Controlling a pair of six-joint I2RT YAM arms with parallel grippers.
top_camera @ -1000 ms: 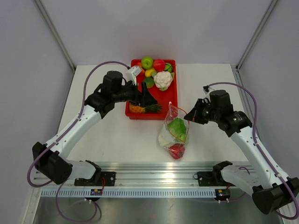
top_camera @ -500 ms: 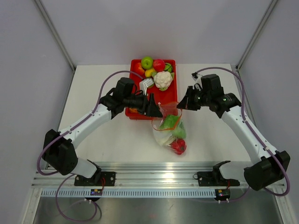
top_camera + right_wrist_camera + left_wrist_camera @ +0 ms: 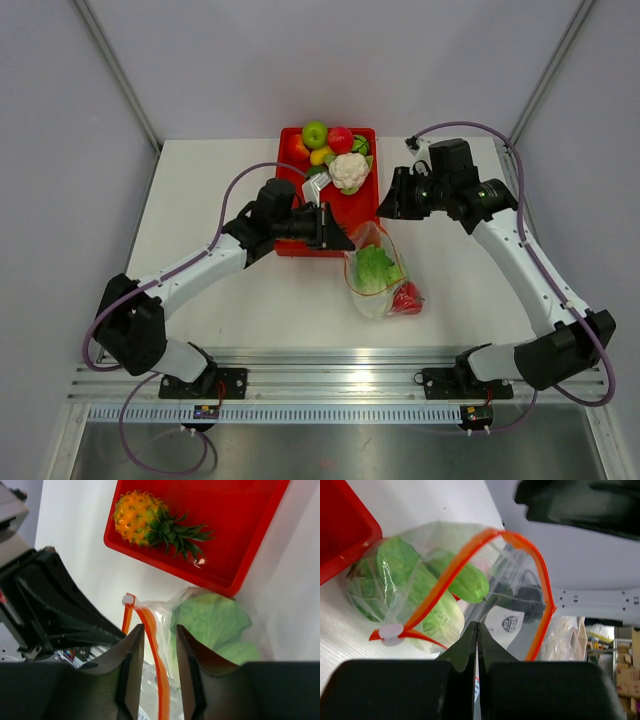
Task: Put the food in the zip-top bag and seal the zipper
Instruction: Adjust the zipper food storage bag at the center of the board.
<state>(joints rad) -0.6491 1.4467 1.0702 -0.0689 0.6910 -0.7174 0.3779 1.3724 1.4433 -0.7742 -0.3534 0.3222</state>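
**Top view.** The bag (image 3: 366,300) lies on the table (image 3: 200,200) at lower centre, just below the right corner of the tray (image 3: 360,200). Its mouth is turned up toward both arms. Lettuce (image 3: 375,268) and a tomato (image 3: 407,299) show through the film. The left gripper (image 3: 345,240) reaches in at the mouth's left corner, and the right gripper (image 3: 384,208) hangs over its upper side. From this height neither pair of jaws can be read.

**Left wrist.** The fingers are pressed together at lower centre. The near lip of the mouth seems to run in between them, though the fingertips hide the pinch itself. That hold would explain why the zipper (image 3: 449,575) stands up in an open loop instead of lying flat. Only this view shows the cucumber (image 3: 467,584) inside beside the lettuce. It also shows the white slider (image 3: 391,631) parked at the strip's lower-left end, so I judge the food is in and the seal not yet made.

**Right wrist.** The jaws stand apart with the orange strip running up between them, and they are not closed on it. This looks like lining up to grip the strip just below the slider. Only this view shows the pineapple (image 3: 150,522) in the tray at the top of the frame. It also shows how close the left gripper, the black mass at left, sits to the slider.
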